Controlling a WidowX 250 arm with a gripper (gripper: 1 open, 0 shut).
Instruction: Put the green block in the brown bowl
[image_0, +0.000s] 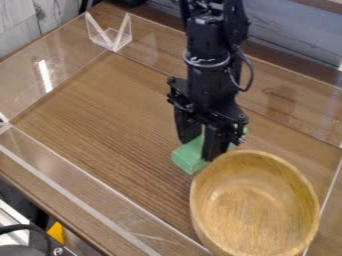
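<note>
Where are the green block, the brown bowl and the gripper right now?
Green block (191, 157): camera view, its exposed face.
Brown bowl (257, 213): camera view, its inside.
Gripper (210, 141): camera view, between the fingertips.

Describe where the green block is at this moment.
In the camera view, the green block is just right of centre, at the lower end of the black tool, beside the upper-left rim of the brown bowl.
</note>
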